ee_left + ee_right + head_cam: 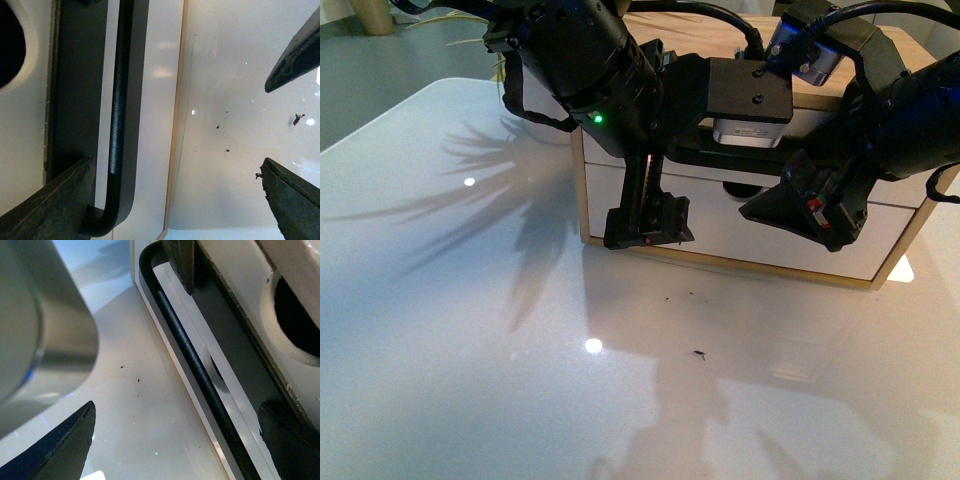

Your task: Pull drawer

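Note:
The drawer (720,228) is the upper white front of a small wood-framed cabinet, with a half-round notch in its top edge. Its black bar handle (725,158) runs across between my two arms. My left gripper (648,235) stands open at the handle's left end. In the left wrist view the handle (116,100) lies between the fingers of the left gripper (170,205), close to one finger (45,210). My right gripper (805,215) is open further right. The right wrist view shows the handle (195,365) passing between the fingers of the right gripper (175,445), untouched.
Below is a second white drawer front (815,122) with a round notch (295,325) and no handle. The cabinet stands on a glossy white table (520,380) with small dark specks (700,353). A plant's shadow (510,200) falls at the left.

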